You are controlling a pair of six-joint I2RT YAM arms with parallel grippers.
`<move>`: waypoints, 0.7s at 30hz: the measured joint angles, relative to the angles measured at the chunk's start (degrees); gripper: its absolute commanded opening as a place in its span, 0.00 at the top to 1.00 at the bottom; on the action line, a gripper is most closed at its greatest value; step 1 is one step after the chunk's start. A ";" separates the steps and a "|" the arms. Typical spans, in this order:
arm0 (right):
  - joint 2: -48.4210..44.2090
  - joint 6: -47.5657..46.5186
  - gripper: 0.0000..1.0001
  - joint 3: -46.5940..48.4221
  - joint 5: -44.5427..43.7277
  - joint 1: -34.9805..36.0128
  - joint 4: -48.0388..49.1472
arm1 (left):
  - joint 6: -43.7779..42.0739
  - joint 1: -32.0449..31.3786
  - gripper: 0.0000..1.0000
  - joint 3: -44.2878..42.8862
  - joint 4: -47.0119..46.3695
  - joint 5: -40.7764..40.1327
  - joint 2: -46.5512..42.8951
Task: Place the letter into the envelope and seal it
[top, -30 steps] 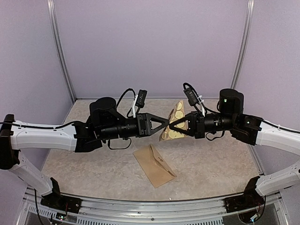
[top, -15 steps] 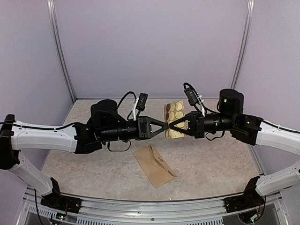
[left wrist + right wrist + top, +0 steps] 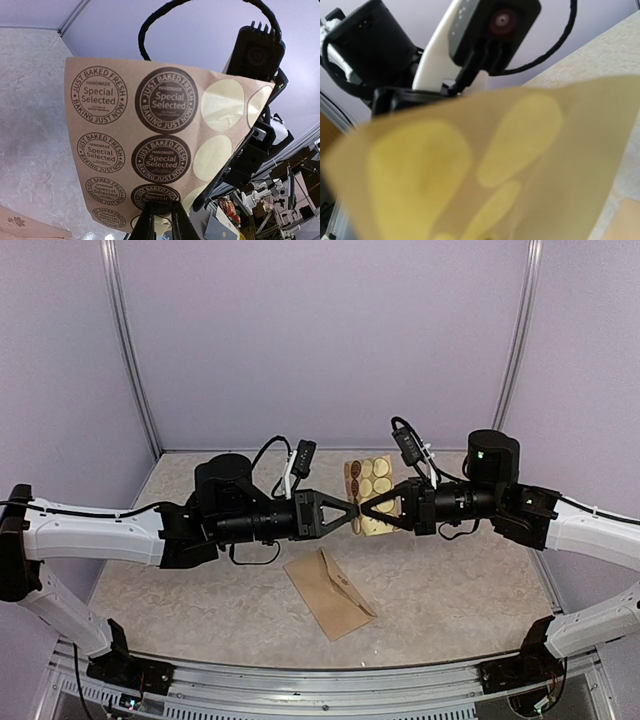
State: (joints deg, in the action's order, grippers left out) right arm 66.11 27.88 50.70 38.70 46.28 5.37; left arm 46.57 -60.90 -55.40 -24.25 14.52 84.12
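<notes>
A brown sticker sheet [image 3: 366, 480] with round printed and blank stickers hangs in the air between both arms. My right gripper [image 3: 366, 510] is shut on its lower edge. In the right wrist view the blurred sheet [image 3: 485, 165] fills the frame and hides the fingers. My left gripper [image 3: 353, 512] meets the sheet from the left. In the left wrist view its fingers [image 3: 146, 222] stand a narrow gap apart at the sheet's [image 3: 150, 145] bottom edge, over a dark sticker. The brown envelope [image 3: 330, 592] lies flat on the table below. The letter is out of view.
The marbled tabletop [image 3: 200, 590] is bounded by lilac walls at the back and sides. A metal rail [image 3: 320, 680] runs along the near edge. A corner of the envelope [image 3: 20, 227] shows at the lower left of the left wrist view.
My left gripper has stayed beside the sticker sheet and its jaws have narrowed. The sheet still faces the top camera. The right arm has held still.
</notes>
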 measured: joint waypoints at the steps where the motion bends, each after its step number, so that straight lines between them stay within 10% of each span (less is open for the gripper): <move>1: 0.00 0.00 1.00 0.00 -0.04 0.00 -0.02 | -0.33 -0.07 0.93 -0.15 0.26 -0.26 0.04; 21: -0.02 -0.04 1.00 -0.33 -1.70 0.04 0.07 | -2.32 -1.03 1.00 -2.32 9.38 -10.36 0.72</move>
State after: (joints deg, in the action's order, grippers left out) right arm 66.08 27.83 50.37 36.99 46.33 5.43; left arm 44.25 -61.93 -57.71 -14.87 4.16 84.84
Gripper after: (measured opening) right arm 0.004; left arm 0.002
